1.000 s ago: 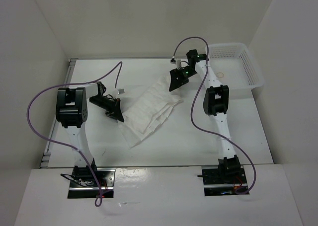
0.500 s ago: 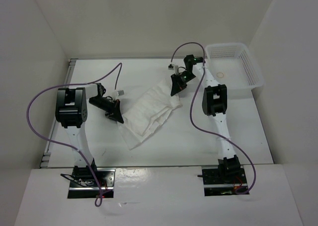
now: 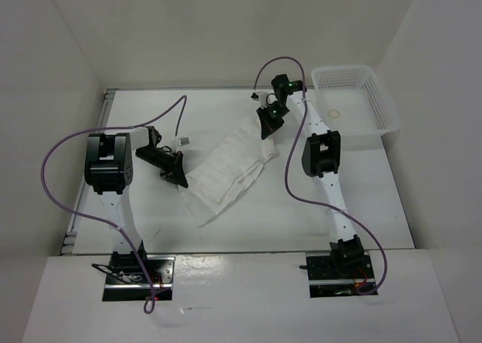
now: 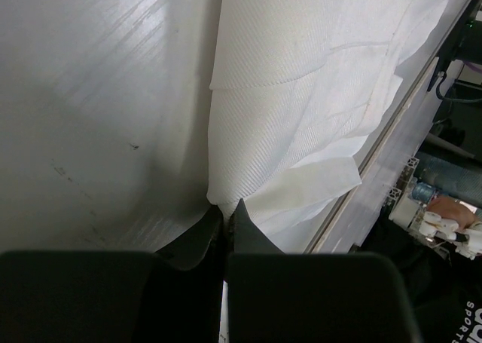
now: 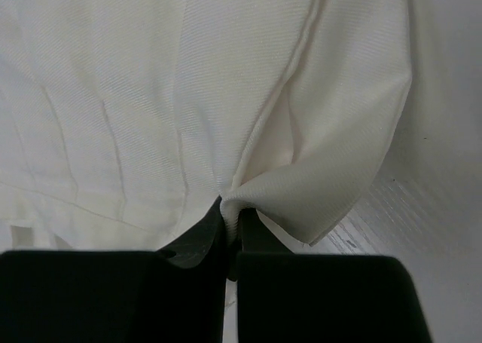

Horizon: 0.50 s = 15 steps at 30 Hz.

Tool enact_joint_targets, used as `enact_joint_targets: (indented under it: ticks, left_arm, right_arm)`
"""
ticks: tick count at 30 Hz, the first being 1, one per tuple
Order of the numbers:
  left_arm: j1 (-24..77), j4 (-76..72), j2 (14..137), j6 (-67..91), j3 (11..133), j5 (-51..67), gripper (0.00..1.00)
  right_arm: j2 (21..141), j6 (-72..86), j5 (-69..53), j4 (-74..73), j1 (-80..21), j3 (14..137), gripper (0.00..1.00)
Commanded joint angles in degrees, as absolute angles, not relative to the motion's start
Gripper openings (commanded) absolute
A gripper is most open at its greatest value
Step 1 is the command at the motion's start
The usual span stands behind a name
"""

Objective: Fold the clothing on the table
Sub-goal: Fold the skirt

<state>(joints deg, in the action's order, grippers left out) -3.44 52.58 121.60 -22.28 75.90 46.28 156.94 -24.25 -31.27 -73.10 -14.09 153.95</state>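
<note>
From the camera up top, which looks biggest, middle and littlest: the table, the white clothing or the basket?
1. The table: by far the largest.
2. The clothing and the basket: these look about the same size in the top view, so I won't rank one over the other.

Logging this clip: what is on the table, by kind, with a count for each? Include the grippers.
white pleated thin-fabric garment: 1
white plastic mesh basket: 1
black two-finger grippers, left gripper and right gripper, each shut on the garment: 2
Total: 4
</note>
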Motion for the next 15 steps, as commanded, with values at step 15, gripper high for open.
enact_joint_targets:
  ticks: [15]
  left_arm:
    - [-3.5,51.0,124.5,-22.3,82.4,42.1,0.01]
  right_arm:
    - [128.3,-21.2,-1.8,-63.3,-33.3,140.6,0.00]
